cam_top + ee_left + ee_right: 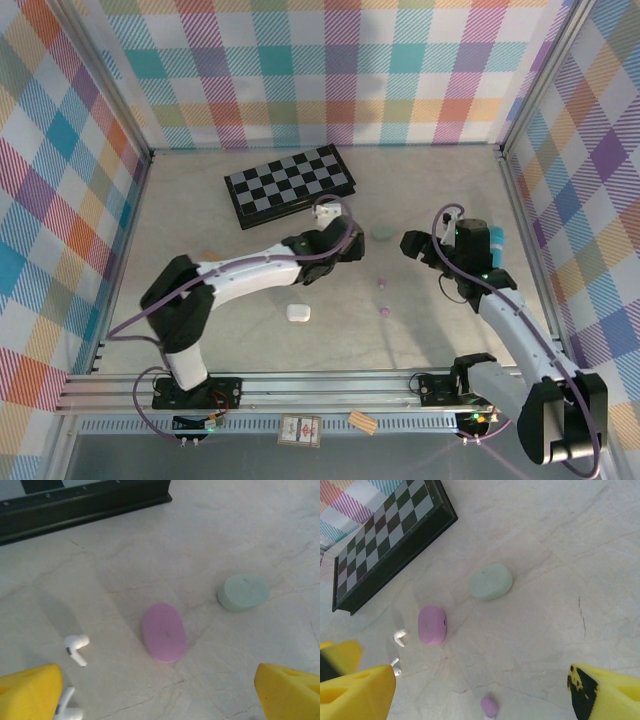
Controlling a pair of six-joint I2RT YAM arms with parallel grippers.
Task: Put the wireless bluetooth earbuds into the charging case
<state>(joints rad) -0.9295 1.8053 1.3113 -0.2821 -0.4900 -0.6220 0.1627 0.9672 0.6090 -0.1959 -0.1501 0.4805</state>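
Got the left gripper (160, 697) hanging wide open and empty well above the table near two white earbuds (76, 647) around the middle of the tabletop (225, 530), lilac case (164, 632) and mint case (244, 592) just beyond toward the far edge; same deal with the right gripper (480, 690), spread wide, holding nothing, above a lilac earbud (489, 706). Looks like the reach-for-a-bud step, nothing seated yet; probably calls for a careful pinch on one bud, plus popping a lid on those shut-looking cases.

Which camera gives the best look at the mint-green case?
Right wrist: the mint-green case sits whole and sharp, seen from above. Left wrist shows it off to the right, at a lower angle; top external, a tiny speck.
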